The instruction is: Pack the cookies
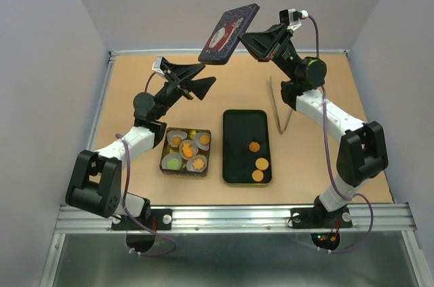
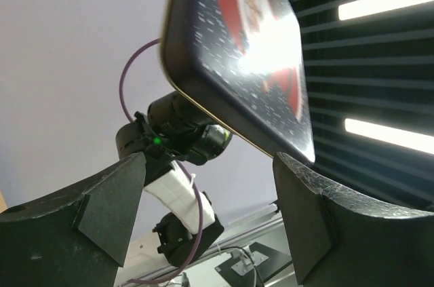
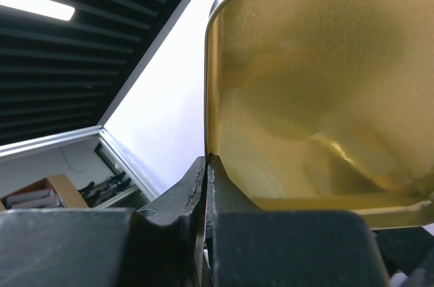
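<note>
Right pincer [image 1: 252,38] clamps the edge of the dark-blue printed, gold-lined rectangular tin lid [image 1: 229,32], held aloft. Left pincer [image 1: 202,87] stands wide open just beneath the lid. The orange-brown round cookies [image 1: 258,163] lie well below both pincers, on the black oblong tray [image 1: 237,124].

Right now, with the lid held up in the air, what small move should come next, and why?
Probably ease the left gripper up to the lid and take its free edge. The right gripper pinches it high in the air by one edge, and the open left one points at it without touching.
</note>
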Controlling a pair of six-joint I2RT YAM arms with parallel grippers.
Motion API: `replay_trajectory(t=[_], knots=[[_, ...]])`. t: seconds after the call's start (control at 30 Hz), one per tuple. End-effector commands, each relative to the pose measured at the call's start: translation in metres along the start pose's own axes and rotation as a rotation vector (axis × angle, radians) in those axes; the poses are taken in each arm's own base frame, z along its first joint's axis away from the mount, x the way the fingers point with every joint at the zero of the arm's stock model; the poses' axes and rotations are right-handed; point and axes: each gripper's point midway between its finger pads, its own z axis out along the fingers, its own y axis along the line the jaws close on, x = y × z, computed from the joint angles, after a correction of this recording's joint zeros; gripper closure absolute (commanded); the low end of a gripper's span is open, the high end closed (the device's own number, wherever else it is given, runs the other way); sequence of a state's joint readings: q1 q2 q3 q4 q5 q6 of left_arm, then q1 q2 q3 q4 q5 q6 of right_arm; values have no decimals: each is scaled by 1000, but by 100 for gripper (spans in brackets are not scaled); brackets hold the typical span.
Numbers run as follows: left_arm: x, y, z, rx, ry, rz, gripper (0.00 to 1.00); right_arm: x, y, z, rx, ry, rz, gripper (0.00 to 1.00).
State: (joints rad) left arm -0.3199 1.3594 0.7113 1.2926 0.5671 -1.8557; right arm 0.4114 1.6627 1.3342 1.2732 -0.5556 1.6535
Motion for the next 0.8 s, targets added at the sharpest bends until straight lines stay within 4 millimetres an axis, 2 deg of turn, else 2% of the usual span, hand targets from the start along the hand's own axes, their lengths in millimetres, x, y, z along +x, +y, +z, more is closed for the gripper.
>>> replay_trajectory(t=[0.0,0.1,0.43,0.57,0.77], knots=[[38,-80,-1,343,126,150,15,27,105,-22,-444,69,-266,99],[36,-82,2,374,102,123,20,31,106,-24,-453,87,-255,99],[35,-100,4,477,84,87,26,41,89,-39,-396,102,-226,100],[39,-103,2,489,104,77,27,39,84,-40,-383,89,-221,100],[48,-116,-8,516,112,92,27,24,72,-44,-356,9,-182,100]])
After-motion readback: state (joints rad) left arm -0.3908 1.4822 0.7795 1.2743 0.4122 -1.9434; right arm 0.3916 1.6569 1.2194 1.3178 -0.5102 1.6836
